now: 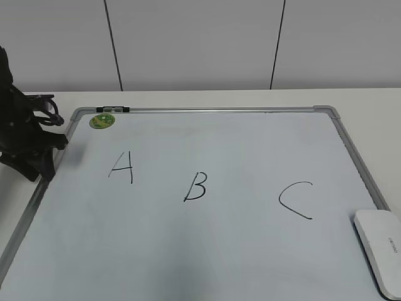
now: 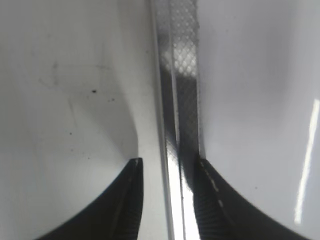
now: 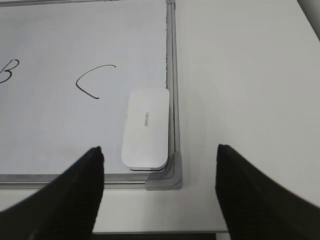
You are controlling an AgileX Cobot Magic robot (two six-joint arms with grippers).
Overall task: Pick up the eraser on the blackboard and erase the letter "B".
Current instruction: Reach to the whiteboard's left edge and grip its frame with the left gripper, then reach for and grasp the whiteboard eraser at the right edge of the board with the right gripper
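Observation:
The blackboard (image 1: 207,251) is a white board with a grey frame, lying flat on the table. It bears a black A, the letter "B" (image 1: 195,187) in the middle, and a C. The white eraser (image 1: 380,248) lies in the board's near right corner, against the frame; it also shows in the right wrist view (image 3: 146,128). My right gripper (image 3: 159,150) is open and empty, hovering above that corner, out of the exterior view. My left gripper (image 2: 167,162) is open, its jaws straddling the board's left frame rail (image 2: 177,75), close to the surface.
A round green magnet (image 1: 102,120) and a small black clip (image 1: 113,109) sit at the board's far left corner. The left arm (image 1: 25,135) rests at the board's left edge. White table surrounds the board; a panelled wall stands behind.

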